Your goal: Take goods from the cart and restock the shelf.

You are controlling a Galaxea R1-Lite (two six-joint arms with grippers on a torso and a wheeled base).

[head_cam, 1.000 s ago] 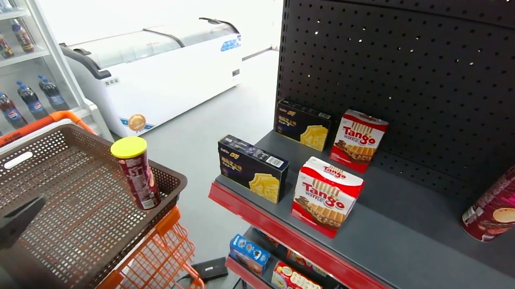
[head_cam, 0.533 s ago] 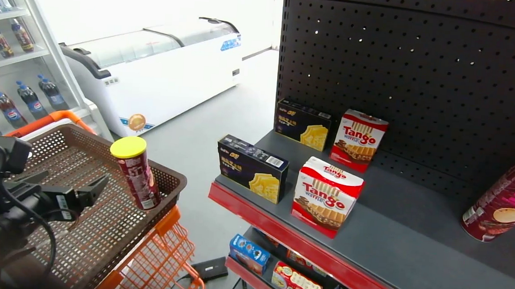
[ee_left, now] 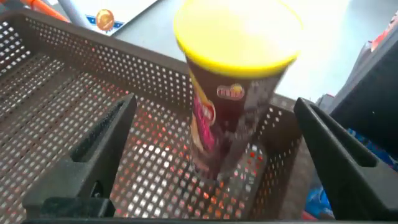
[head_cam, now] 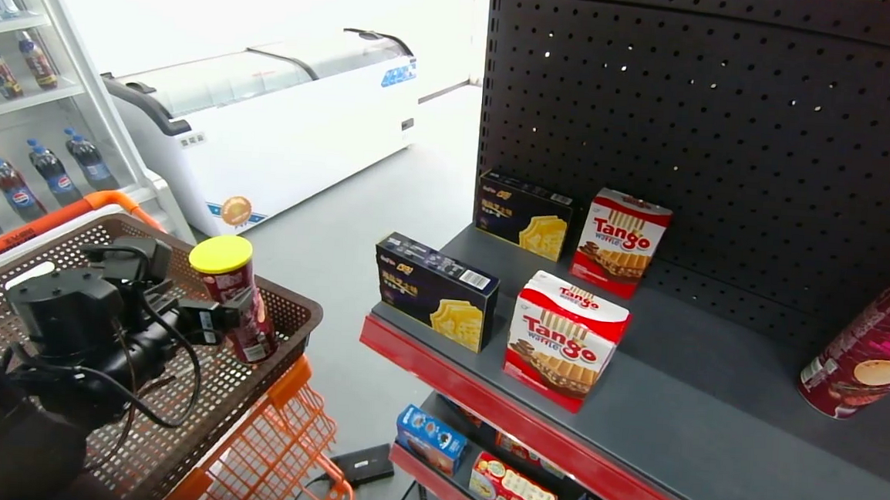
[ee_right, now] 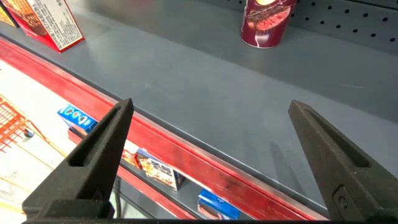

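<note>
The can (head_cam: 235, 299) with the yellow lid stands in the brown basket (head_cam: 299, 300) on the orange cart (head_cam: 271, 440), close to the basket's right corner. My left claw (ee_left: 214, 115) is spread wide with a finger on either side of it, not yet gripping. I think the danger is a nudge: if one finger meets this tall can first, it could tip against the rim. My right claw (ee_right: 211, 112) hangs released over the shelf (head_cam: 697, 420), too far right to steady it.

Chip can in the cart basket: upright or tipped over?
Upright. The chip can stands on its base in a corner of the basket, yellow lid on top; the left wrist view shows the same.
</note>
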